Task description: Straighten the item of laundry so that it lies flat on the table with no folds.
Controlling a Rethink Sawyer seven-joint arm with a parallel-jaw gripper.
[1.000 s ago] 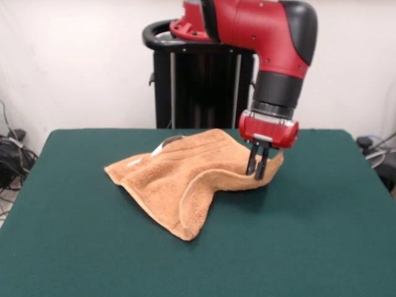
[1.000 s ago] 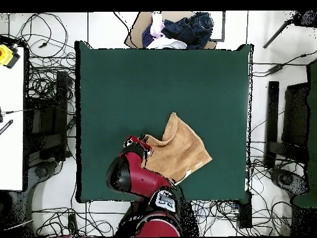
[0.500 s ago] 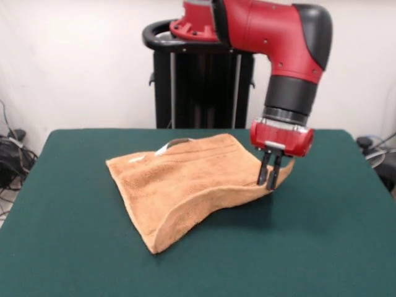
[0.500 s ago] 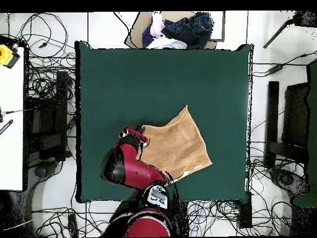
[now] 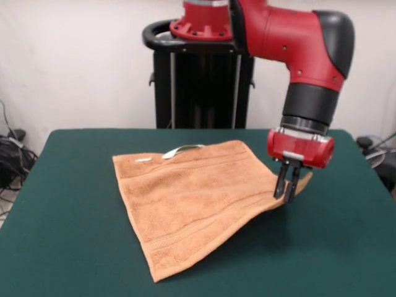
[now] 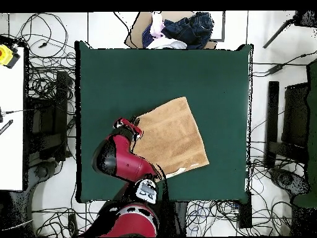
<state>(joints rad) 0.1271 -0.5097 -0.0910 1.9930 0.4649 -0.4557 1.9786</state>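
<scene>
Pincer [image 5: 288, 185] clamped on one raised corner of the square orange-tan terry towel [image 5: 192, 198], otherwise spread on the dark green felt table [image 5: 62, 247]; letting go too high might fold that corner under.

Towel [image 5: 198, 198]: orange-tan terry, woven stripe bands, small white tag [image 5: 143, 159]. Tabletop [image 5: 74, 247]: dark green. Arm [image 5: 291, 37]: red, black joints. Gripper [image 5: 288, 184]: black fingers.
</scene>
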